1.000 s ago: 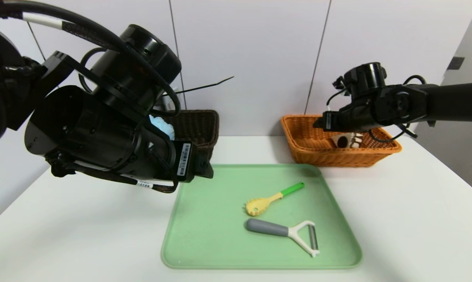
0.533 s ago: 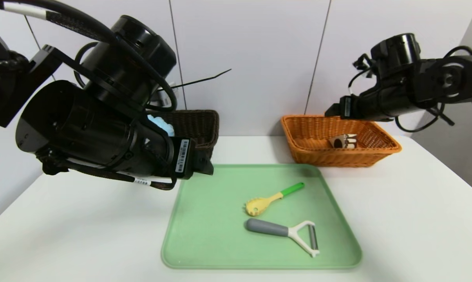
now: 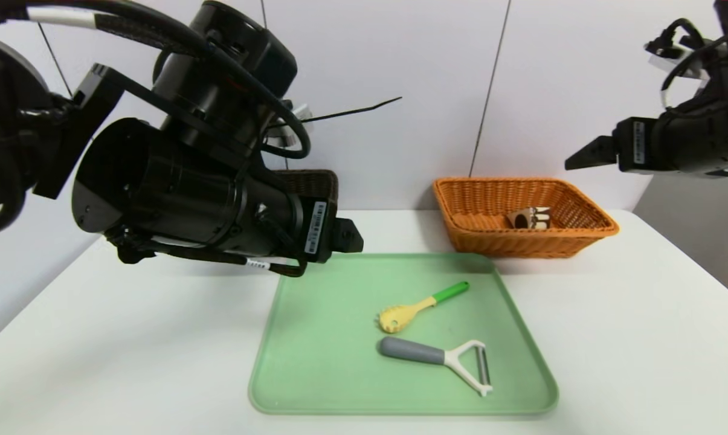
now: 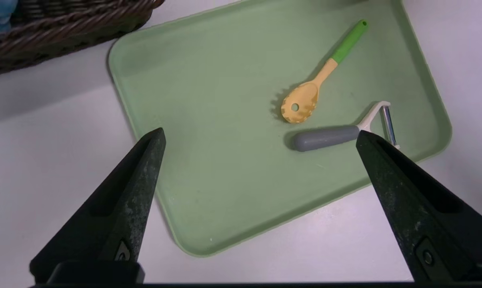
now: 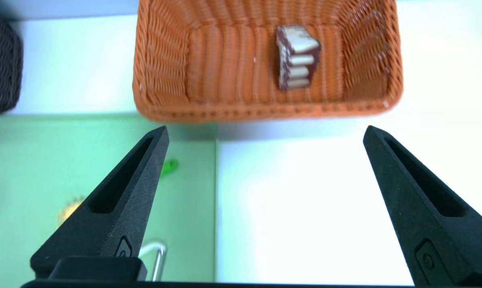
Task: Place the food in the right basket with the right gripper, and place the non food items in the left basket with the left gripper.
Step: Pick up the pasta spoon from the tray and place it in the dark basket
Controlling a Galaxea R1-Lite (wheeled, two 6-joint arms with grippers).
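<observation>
- Grey-handled peeler (image 3: 413, 351) lies nearest on the green tray (image 3: 315, 386), well inside its rim;
- just beyond, the yellow-and-green spoon (image 3: 400, 317), open tray around it; both look bound for the dark basket (image 3: 315, 176);
- left gripper (image 4: 261, 130) hangs over the tray, jaws spread, empty;
- farther, cake slice (image 3: 530, 217) sits in the orange basket (image 3: 533, 246); right gripper (image 5: 267, 130) has swung clear, jaws wide, so food looks finished!

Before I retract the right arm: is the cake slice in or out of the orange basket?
In: it lies on the orange basket's floor.
</observation>
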